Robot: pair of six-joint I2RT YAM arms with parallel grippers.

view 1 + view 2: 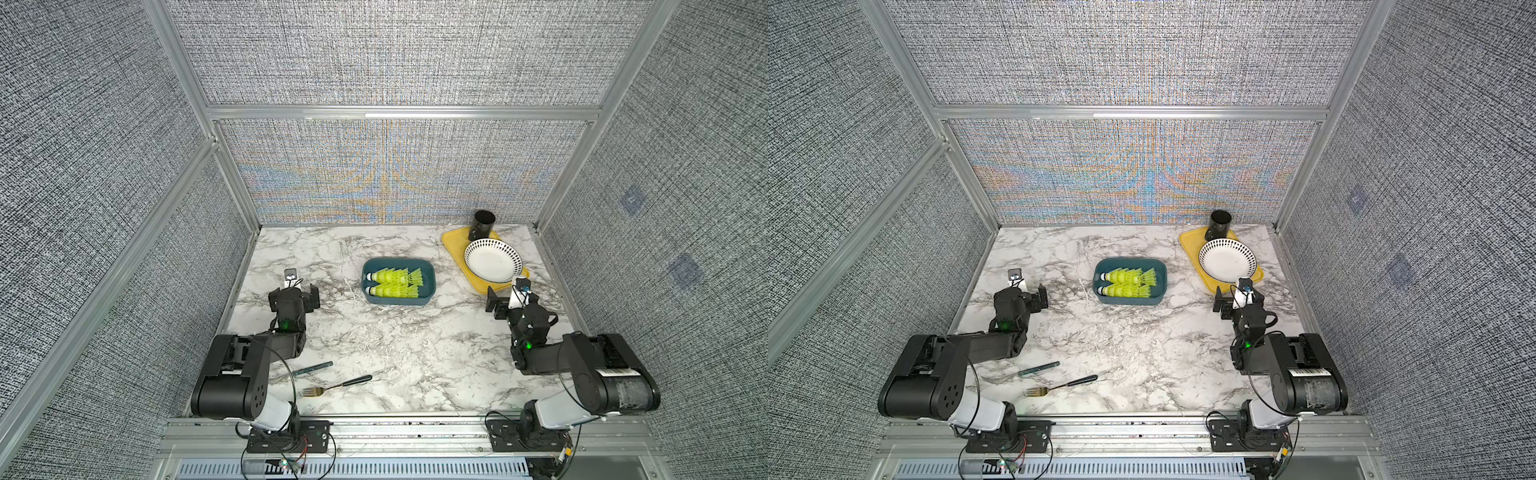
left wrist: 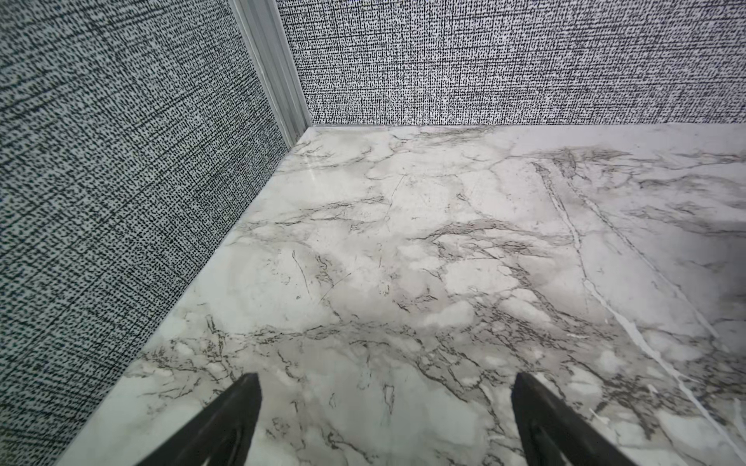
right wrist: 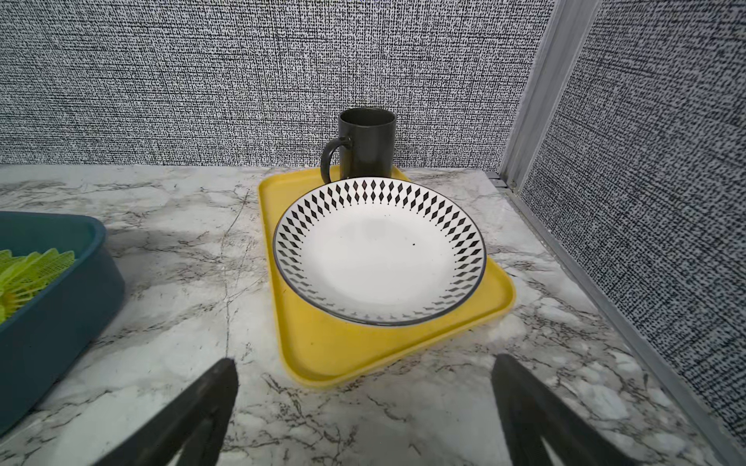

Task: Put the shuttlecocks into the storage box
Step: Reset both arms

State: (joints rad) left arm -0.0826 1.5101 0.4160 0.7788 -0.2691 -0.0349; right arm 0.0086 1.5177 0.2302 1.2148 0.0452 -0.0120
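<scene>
Two rows of shuttlecocks (image 1: 395, 283): neon yellow-green, nested into each other and lying on their sides in the box. White tips point to the left of the frame, skirts fan out to the right. Can't count them exactly tbh.
storage box (image 1: 395, 301): dark teal tub, pretty much dead centre in both top views, flat on the marble table (image 1: 415, 353). One corner also peeks in at the left edge of the right wrist view.
left gripper (image 2: 385, 381): left-middle of both top views, well apart from the box. Jaws spread wide, just bare marble between them.
right gripper (image 3: 365, 363): right-middle of both top views, just beside the near corner of the yellow tray (image 1: 452, 242). Jaws spread wide too, gripping nothing.
yellow tray: upper right of the table, turned at an angle.
bowl (image 1: 492, 264): white with black diamonds round the rim, sitting on the tray.
mug (image 1: 482, 224): dark, upright, at the tray's far end behind the bowl.
fork (image 1: 336, 385): lower left-middle, flat on the table, black handle.
thin dark stick (image 1: 312, 368): just above the fork in the frame, can't tell what it is.
</scene>
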